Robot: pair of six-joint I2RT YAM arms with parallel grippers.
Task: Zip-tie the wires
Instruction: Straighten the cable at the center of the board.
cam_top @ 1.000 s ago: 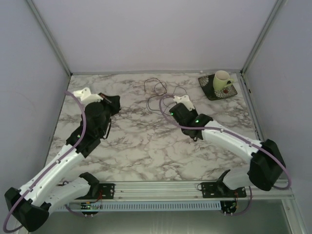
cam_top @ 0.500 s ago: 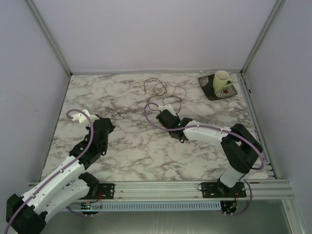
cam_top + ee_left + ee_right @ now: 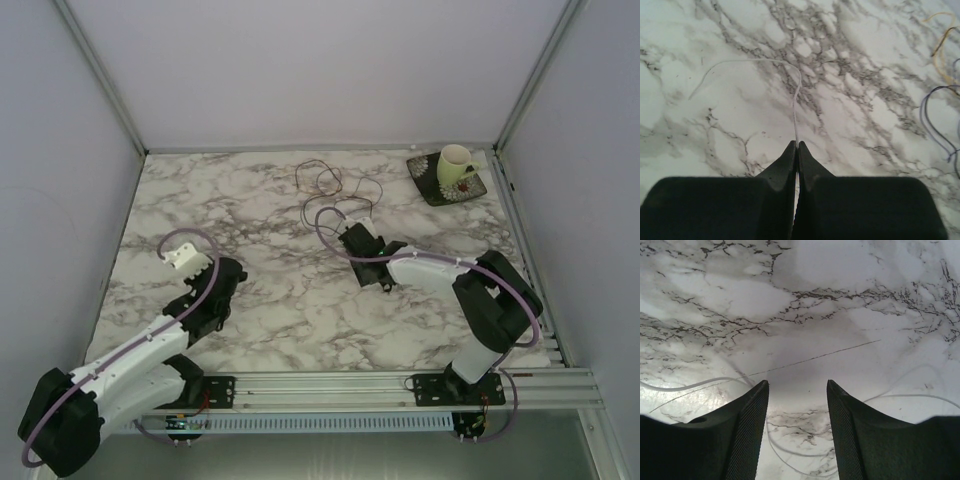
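Left wrist: left jaws are pinching a white strand (image 3: 794, 110); right jaws are gaping, probably needing centring over the wires (image 3: 810, 359).

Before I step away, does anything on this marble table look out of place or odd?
Nothing looks spilled or damaged. The thin dark wires lie in a loose, untied tangle at the far middle of the marble table, while the left arm's fingers pinch a thin white plastic strip well away from them.

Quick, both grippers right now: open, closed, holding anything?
Left gripper: closed, pinching a thin white zip tie.
Right gripper: open, holding nothing.
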